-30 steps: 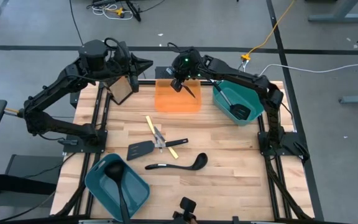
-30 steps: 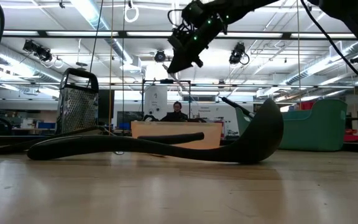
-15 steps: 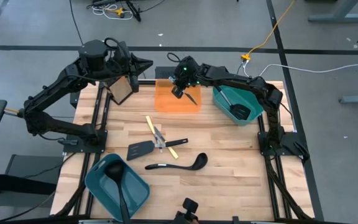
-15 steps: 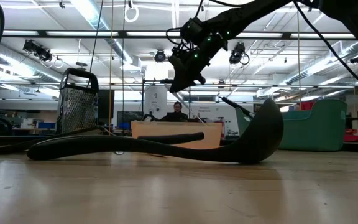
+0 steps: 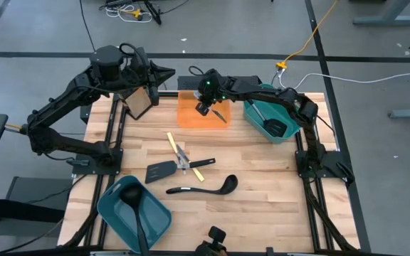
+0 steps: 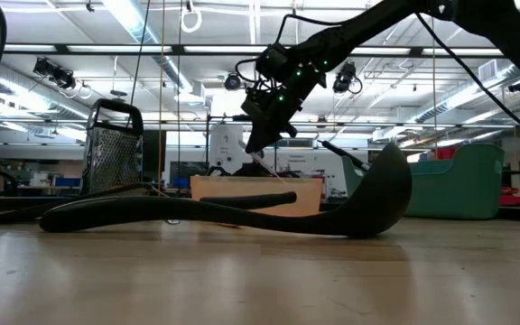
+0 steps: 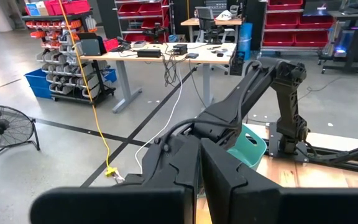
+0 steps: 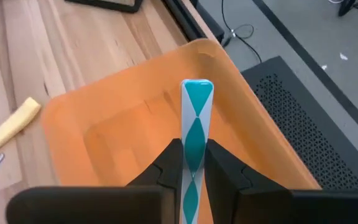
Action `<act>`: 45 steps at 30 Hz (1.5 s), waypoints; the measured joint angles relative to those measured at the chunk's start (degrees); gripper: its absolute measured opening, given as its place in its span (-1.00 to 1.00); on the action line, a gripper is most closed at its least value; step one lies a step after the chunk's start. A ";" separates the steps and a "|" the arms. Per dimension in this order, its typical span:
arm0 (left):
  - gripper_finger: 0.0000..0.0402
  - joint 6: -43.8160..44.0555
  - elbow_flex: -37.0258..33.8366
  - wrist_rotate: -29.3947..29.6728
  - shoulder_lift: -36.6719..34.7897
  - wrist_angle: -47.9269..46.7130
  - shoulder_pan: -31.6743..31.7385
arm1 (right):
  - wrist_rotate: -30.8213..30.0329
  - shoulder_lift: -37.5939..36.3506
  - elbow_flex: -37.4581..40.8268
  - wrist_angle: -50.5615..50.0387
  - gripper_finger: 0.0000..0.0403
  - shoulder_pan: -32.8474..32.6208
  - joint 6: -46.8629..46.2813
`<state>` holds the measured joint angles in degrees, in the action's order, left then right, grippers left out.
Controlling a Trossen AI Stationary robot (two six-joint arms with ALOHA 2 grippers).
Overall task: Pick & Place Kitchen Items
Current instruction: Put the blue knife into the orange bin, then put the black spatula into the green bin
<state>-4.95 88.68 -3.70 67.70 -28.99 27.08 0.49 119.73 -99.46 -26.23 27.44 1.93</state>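
Table (image 5: pixel 262 178): pale wood top, both arms mounted at its left and right edges.
Left arm: parked at the far-left corner beside a box grater (image 5: pixel 138 104); left gripper (image 7: pixel 199 163) raised off the table, fingers pressed together, nothing between them.
Right arm: reached across the far edge; right gripper (image 5: pixel 203 107) hung over the orange tray (image 5: pixel 191 117).
Teal bins: one at far right (image 5: pixel 285 114) with a black utensil inside; one at near left (image 5: pixel 156 213) holding a black ladle (image 5: pixel 132 195).
Orange tray, wrist view (image 8: pixel 117 124): bare surface directly under the right fingers.
Loose ladle (image 5: pixel 203 188): black, flat on the wood, near centre, bowl toward the right.
Slotted spatula (image 5: pixel 168 169): black, just beyond the ladle, toward the tray.
Yellow-handled pieces (image 5: pixel 173 144): crossed with slim silver cutlery beside the spatula.
Held item: slim teal-and-white patterned handle (image 8: pixel 196 140), clamped between the right fingers (image 8: pixel 169 165), tip above the tray; whether it touched the tray, unclear.
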 joint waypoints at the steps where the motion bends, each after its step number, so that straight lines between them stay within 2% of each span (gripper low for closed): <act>1: -0.89 0.00 0.00 0.00 0.00 -0.01 -0.01 | 0.00 0.15 0.00 -0.07 -0.75 0.00 0.00; 33: -0.89 0.01 0.00 0.00 0.00 0.00 0.01 | -0.01 0.43 -0.02 -0.68 -0.75 0.00 0.09; 45: -0.89 0.00 0.00 0.01 0.00 0.00 0.00 | -1.60 0.43 -0.02 -0.88 -0.48 0.00 0.12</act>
<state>-4.95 88.68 -3.70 67.70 -28.99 27.08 -1.10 120.16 -99.48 -27.11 27.44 2.05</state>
